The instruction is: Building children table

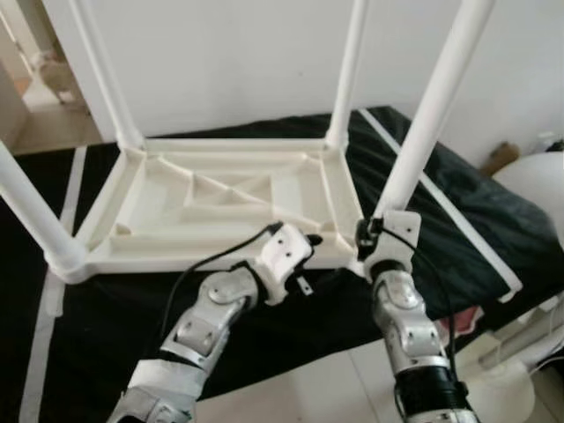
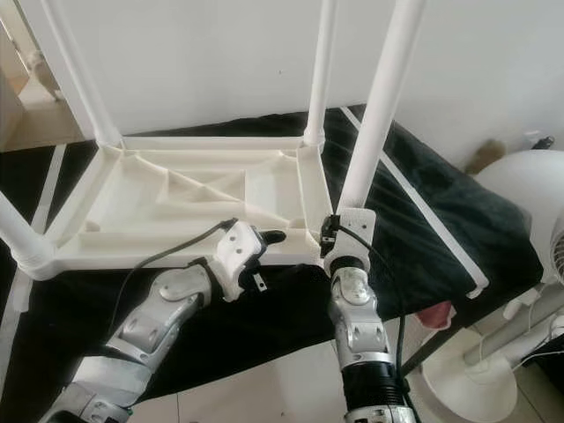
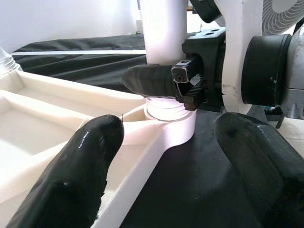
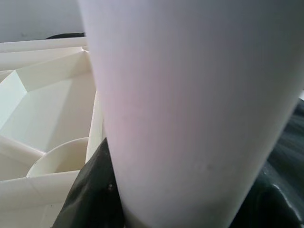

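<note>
Upturned children's table top (image 1: pixel 220 207): cream-white, legs (image 1: pixel 432 115) matching. Cloth (image 1: pixel 458 229) beneath: black with white stripe. Fan (image 2: pixel 529 203) at 3 o'clock: white. End-effector fingers (image 3: pixel 80 175): glossy black.

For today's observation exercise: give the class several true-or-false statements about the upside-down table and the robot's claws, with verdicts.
1. The white table lies upside down on a black cloth. True.
2. The right claw grips the near right leg at its base. True.
3. The left claw is shut on a leg. False: it is open, beside the table's corner.
4. Only two legs are fitted. False: four stand upright.
</note>
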{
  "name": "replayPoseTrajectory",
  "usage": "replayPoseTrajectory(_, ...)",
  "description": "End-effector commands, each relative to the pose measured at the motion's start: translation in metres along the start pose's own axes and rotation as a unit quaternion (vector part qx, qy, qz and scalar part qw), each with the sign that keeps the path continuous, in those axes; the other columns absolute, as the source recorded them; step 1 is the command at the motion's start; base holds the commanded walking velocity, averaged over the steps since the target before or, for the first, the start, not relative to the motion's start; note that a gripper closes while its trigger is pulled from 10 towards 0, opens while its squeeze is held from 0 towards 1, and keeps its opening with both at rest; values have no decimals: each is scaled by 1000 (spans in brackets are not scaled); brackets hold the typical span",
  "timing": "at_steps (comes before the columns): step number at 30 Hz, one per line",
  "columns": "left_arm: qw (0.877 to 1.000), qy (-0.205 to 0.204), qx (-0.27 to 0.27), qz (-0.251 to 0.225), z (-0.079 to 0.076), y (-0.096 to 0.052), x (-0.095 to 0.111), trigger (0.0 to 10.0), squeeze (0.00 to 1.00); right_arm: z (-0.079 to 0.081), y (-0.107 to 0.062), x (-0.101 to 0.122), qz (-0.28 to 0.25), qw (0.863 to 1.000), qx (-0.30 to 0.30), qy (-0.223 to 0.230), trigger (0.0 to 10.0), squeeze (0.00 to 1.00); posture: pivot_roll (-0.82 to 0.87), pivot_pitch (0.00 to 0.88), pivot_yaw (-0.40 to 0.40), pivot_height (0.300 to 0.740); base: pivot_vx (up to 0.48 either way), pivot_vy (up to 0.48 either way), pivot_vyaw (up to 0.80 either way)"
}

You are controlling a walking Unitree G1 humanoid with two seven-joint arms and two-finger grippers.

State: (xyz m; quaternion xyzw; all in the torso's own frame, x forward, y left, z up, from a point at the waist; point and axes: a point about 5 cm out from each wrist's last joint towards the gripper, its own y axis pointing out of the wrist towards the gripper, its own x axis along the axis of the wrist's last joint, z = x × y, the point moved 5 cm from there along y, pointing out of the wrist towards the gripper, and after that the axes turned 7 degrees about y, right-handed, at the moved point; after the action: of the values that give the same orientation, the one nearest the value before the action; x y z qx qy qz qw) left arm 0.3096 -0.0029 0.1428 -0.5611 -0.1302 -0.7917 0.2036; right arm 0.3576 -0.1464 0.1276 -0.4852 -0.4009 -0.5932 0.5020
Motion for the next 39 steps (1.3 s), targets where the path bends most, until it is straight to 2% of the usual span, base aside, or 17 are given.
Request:
replayPoseTrajectory(1,1000,0,15,7,2,-2,-2,10000,0,-18,-6,-20,41,998,-43,12,10000,0,-56,0,-2,740,0,0,0)
replayPoseTrajectory(9,1000,0,13,7,1,-3,-1,10000,0,-14,-8,-17,34,998,-41,10,10000,0,-54,0,-3,740,0,0,0)
replayPoseTrajectory(10,1000,0,12,6,0,-3,-1,10000,0,-14,-9,-15,31,999,-41,12,10000,988,-57,0,-3,740,0,0,0)
replayPoseTrajectory(11,1000,0,11,5,-1,-3,-1,10000,0,-14,-9,-13,26,999,-38,14,10000,1000,-59,0,-2,740,0,0,0)
replayPoseTrajectory(20,1000,2,8,4,-4,-3,0,10000,0,-15,-10,-2,7,1000,-7,11,10000,1000,-65,0,-3,740,0,0,0)
replayPoseTrajectory(26,1000,4,2,4,-5,-4,0,10000,0,-21,-9,4,5,998,66,-5,10000,1000,-73,0,1,740,0,0,0)
replayPoseTrajectory(31,1000,4,0,4,-6,-4,1,10000,0,-28,-7,8,3,996,94,-12,10000,1000,-75,0,1,740,0,0,0)
replayPoseTrajectory(33,1000,5,-1,3,-7,-4,1,10000,0,-28,-7,7,16,990,139,-11,10000,1000,-75,0,2,740,0,0,0)
replayPoseTrajectory(34,1000,5,-2,2,-7,-4,2,10000,0,-27,-6,8,14,987,158,-24,10000,0,-74,0,2,740,0,0,0)
replayPoseTrajectory(38,1000,5,-2,2,-7,-4,2,10000,0,-26,-5,10,13,982,183,-43,10000,0,-73,0,1,740,0,0,0)
replayPoseTrajectory(39,1000,6,-1,1,-6,-3,3,10000,0,-23,-4,9,21,973,223,-63,10000,0,-74,0,1,740,0,0,0)
